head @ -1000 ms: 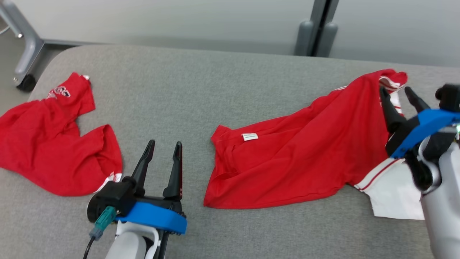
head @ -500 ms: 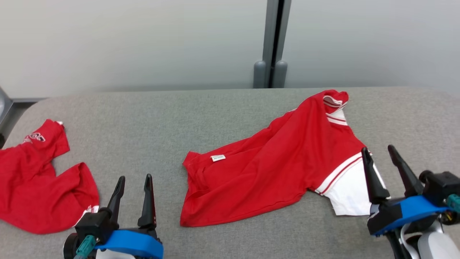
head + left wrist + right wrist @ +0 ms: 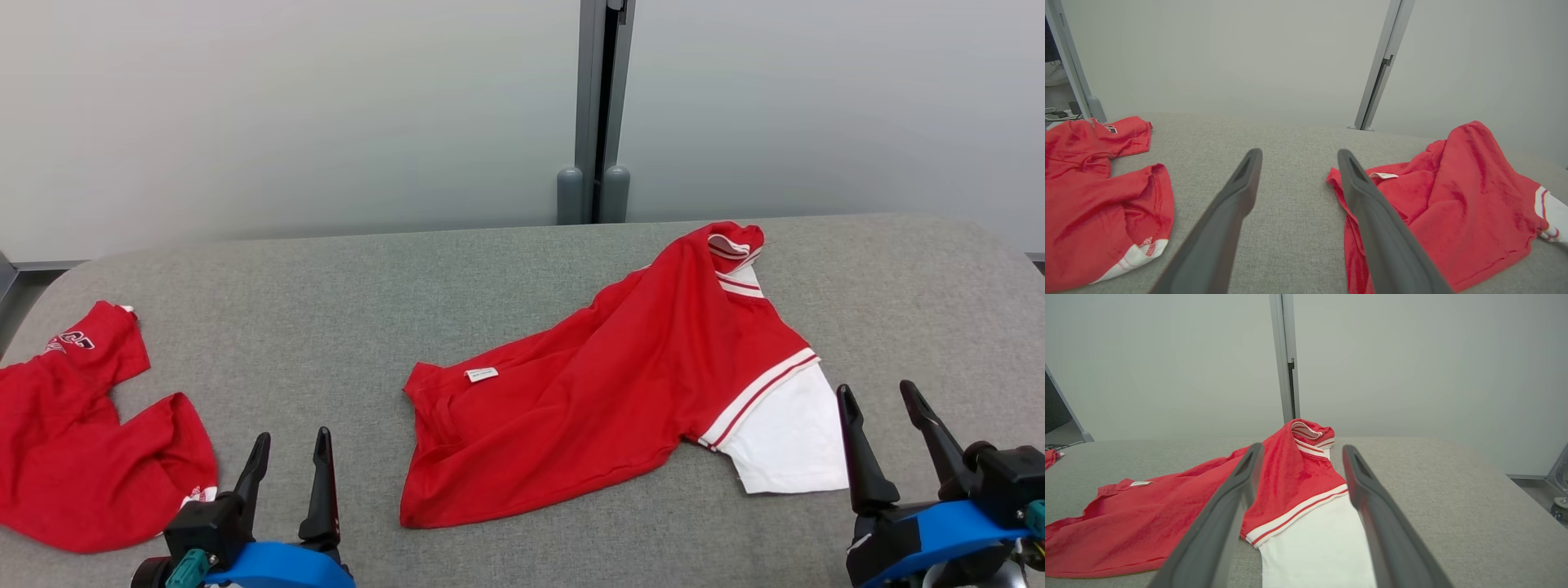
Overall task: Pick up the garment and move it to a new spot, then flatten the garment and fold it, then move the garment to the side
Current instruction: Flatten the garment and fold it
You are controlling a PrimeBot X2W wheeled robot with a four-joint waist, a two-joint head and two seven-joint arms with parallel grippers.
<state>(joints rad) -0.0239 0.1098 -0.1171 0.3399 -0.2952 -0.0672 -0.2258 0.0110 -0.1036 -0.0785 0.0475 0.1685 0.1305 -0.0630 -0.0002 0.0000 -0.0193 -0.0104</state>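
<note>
Left pincer [image 3: 292, 437]: jaws spread wide, nothing held. It sits low at the near edge of the bench [image 3: 343, 278], fingers pointing away over bare grey cloth. It lies between the two garments and touches neither.

Right pincer [image 3: 875, 390]: jaws equally wide, empty. It is at the near right, just beside the outer edge of the white sleeve [image 3: 788, 445]. In the right wrist view the sleeve lies between the two fingers and beyond them. Neither finger touches the cloth.

Shirt [image 3: 604, 392]: red, lying loose and wrinkled on the bench, right of centre. It runs slantwise from a near-left end to a far-right end.
- Near-left end: a small white label [image 3: 481, 374] faces up.
- Far-right end: a striped cuff [image 3: 731, 245] is bunched and stands a little proud of the surface.
- Near right: the sleeve lies flat, joined to the red body by a red-and-white striped band.

Second garment [image 3: 73, 457]: also red, crumpled at the left end of the bench, well apart from the shirt. White lettering on its far part, white trim on its near edge.

Behind the bench: pale wall [image 3: 286, 114], grey post [image 3: 600, 106].
</note>
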